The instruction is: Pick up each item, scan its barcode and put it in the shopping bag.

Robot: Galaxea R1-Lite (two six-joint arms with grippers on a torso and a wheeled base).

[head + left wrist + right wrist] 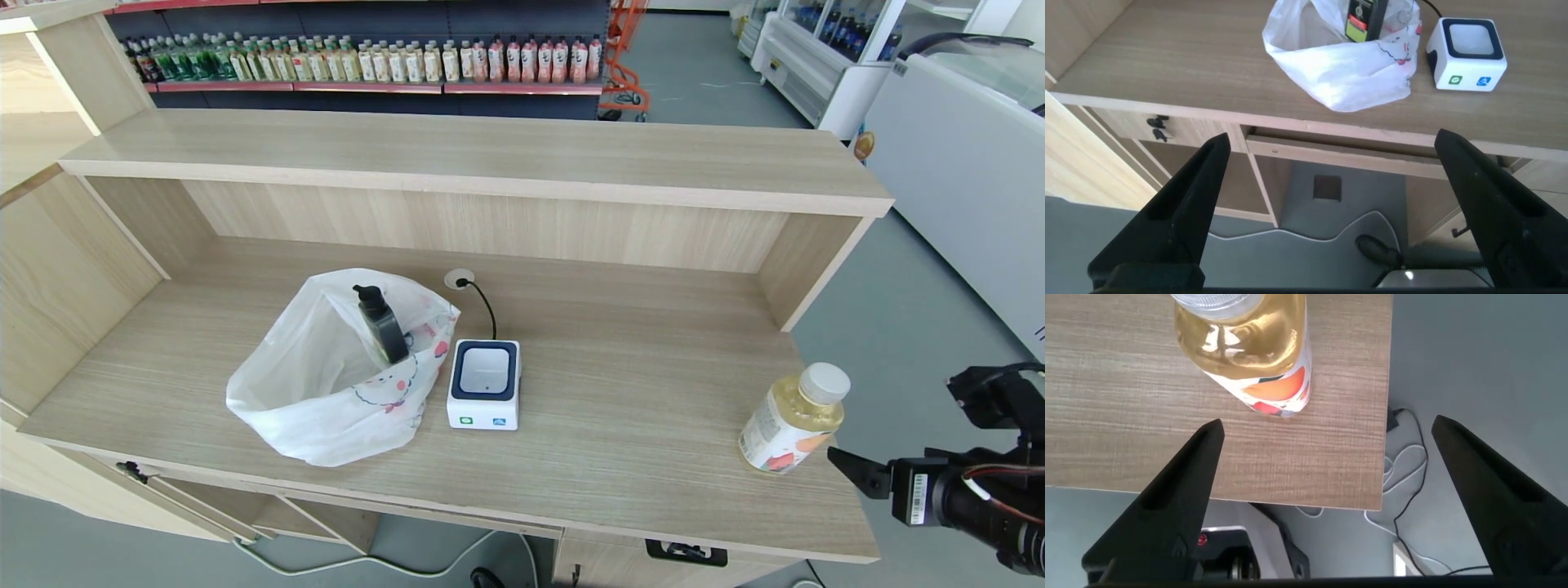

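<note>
At the desk's [637,392] near right corner, the bottle [793,420] stands upright, just left of and beyond the right pincer [1327,423], gaping wide, empty. Left pincer [1333,137], also wide, hangs well apart by the shopping bag [326,384], so the right arm's nearer.

The dark bottle [384,331] stands in the shopping bag [310,416] with its lower part hidden behind the plastic, and the left wrist view's edge cuts off its top. The cap of the juice bottle [1249,351] is cropped in the right wrist view. The shelf bottles [367,61] are too small to tell apart.
</note>
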